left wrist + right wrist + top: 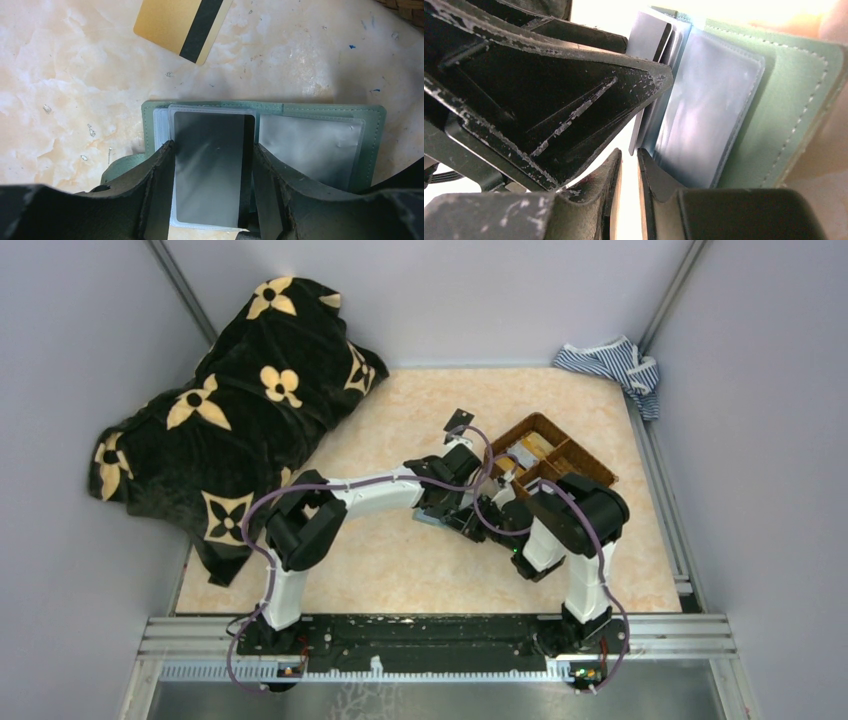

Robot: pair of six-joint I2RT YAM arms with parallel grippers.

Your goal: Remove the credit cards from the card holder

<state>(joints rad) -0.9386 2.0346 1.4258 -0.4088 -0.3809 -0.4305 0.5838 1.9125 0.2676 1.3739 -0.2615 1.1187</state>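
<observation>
The pale marbled peach counter carries everything here. A big black blanket with cream flower shapes is heaped over its far left corner. At the far right sits a brown woven divided basket, with a crumpled blue-and-white striped cloth behind it in the corner.

Both arms reach to the middle of the counter, just in front of the basket, and their hands crowd together there over the small sage-green bifold wallet. It lies open and flat on the counter, its clear plastic sleeves showing.

The left hand is clenched on a dark grey plastic card lying in the wallet's left stack of sleeves, one finger against each long edge. The right hand is down at the wallet's edge, its fingers drawn to a thin slit; I can't tell whether they pinch anything.

A gold card with a dark stripe lies loose on the counter just beyond the wallet.
</observation>
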